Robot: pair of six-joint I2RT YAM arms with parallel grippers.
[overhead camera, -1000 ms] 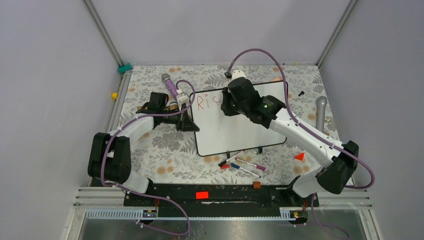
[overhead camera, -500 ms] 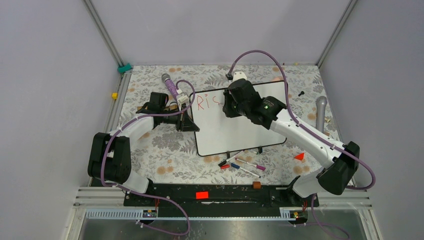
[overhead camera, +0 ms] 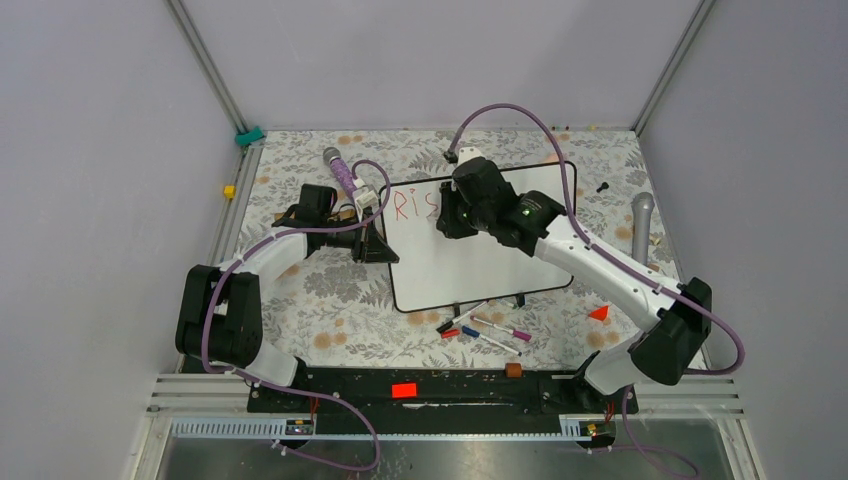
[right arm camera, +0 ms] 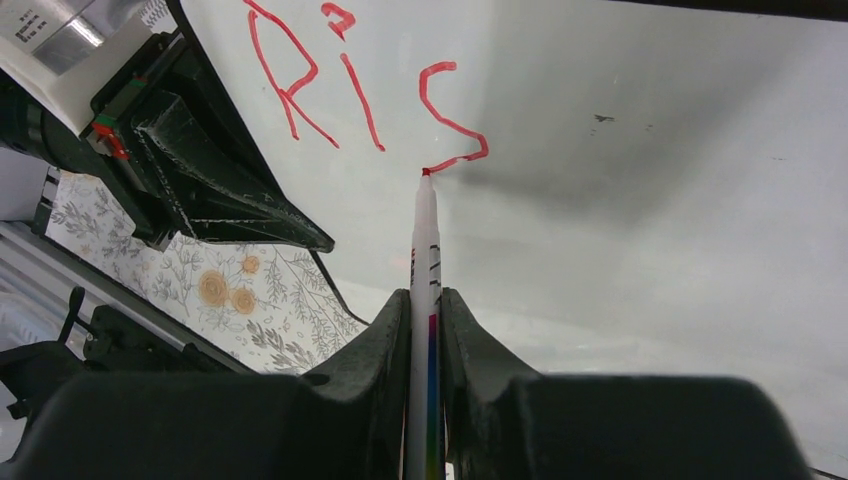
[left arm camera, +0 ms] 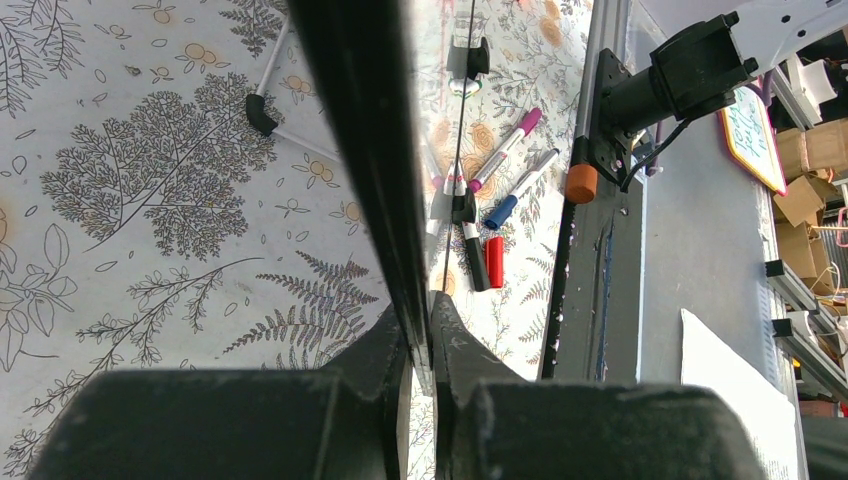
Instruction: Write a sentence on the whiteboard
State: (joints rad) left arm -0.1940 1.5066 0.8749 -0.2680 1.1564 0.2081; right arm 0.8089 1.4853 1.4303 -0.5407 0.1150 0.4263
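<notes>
The whiteboard (overhead camera: 480,265) lies tilted on the floral table, and its white face fills the right wrist view (right arm camera: 650,200). Red letters "Ris" (right arm camera: 360,90) start the sentence (overhead camera: 412,205) at the board's top left. My right gripper (right arm camera: 427,310) is shut on a white marker (right arm camera: 426,240). The marker's red tip touches the board at the tail of the "s". From above, that gripper (overhead camera: 450,215) hovers just right of the letters. My left gripper (left arm camera: 425,330) is shut on the whiteboard's black left rim (left arm camera: 365,150), which shows edge-on; from above this gripper (overhead camera: 375,245) sits at the board's left edge.
Several loose markers (overhead camera: 490,330) and a red cap (overhead camera: 450,333) lie in front of the board. A purple microphone (overhead camera: 340,170) lies at the back left and a grey one (overhead camera: 641,225) at the right. A red triangle (overhead camera: 599,313) and a brown block (overhead camera: 514,370) sit near the front.
The right gripper has shifted slightly while drawing, and the third letter has grown from a "c" curve into a full "s". The left arm and the board have stayed put.
</notes>
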